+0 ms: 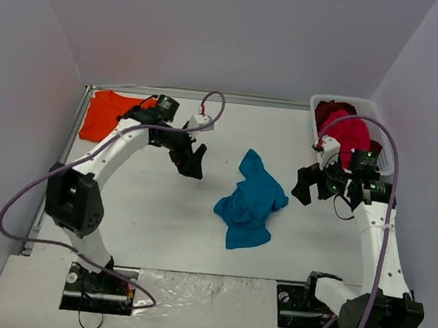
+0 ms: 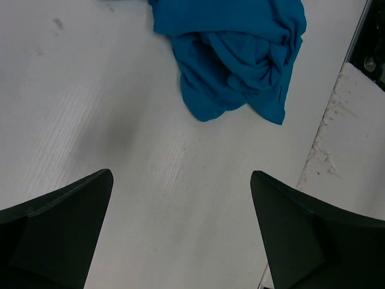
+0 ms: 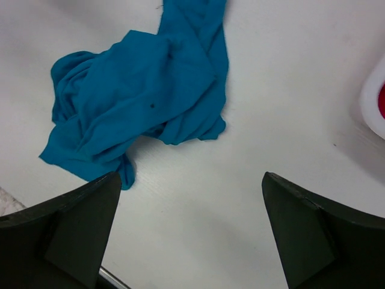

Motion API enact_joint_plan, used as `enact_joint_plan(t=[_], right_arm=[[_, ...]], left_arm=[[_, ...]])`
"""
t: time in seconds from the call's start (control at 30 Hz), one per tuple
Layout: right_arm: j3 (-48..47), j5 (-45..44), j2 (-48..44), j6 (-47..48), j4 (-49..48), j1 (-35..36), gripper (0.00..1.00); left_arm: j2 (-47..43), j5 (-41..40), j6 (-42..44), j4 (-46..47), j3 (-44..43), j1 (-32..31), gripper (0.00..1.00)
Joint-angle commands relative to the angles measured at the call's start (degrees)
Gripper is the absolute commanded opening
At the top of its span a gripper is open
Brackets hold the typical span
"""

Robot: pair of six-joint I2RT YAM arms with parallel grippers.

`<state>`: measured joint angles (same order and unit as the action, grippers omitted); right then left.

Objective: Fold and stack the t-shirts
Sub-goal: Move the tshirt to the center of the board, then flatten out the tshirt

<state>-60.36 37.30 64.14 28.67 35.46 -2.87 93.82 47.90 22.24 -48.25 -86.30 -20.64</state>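
A crumpled teal-blue t-shirt (image 1: 250, 202) lies in the middle of the table, also seen in the left wrist view (image 2: 240, 54) and the right wrist view (image 3: 138, 90). An orange t-shirt (image 1: 107, 113) lies flat at the far left corner. A magenta-pink t-shirt (image 1: 351, 135) and a dark red one (image 1: 330, 111) sit in the basket. My left gripper (image 1: 192, 161) hovers open to the left of the teal shirt, nothing between its fingers (image 2: 60, 235). My right gripper (image 1: 307, 187) hovers open to the shirt's right, also holding nothing.
A white slotted basket (image 1: 318, 116) stands at the far right corner; its rim (image 3: 373, 102) shows in the right wrist view. Grey walls enclose the table on three sides. A crinkled plastic sheet (image 1: 206, 288) lies between the arm bases at the near edge.
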Motion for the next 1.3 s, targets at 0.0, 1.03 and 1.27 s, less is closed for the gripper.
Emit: enact_joint_plan(t=[0.0,1.03,1.27], right_arm=[[4.4,0.3,-3.0,-4.5,-6.9,-4.0,1.0],[5.8,3.5,-3.6,-5.7,-8.7,-9.8,1.0],[5.8,3.3,-3.5,-5.8,-8.7,-9.7,1.0]], left_arm=[[6.4,5.0,-3.6,-1.4,-6.1,-5.0,1.0],[38.5,18.0,-31.4,21.5,-27.9,-17.8,0.76],[40.5,18.3,-31.1,20.8,-29.4,-18.9,0.7]])
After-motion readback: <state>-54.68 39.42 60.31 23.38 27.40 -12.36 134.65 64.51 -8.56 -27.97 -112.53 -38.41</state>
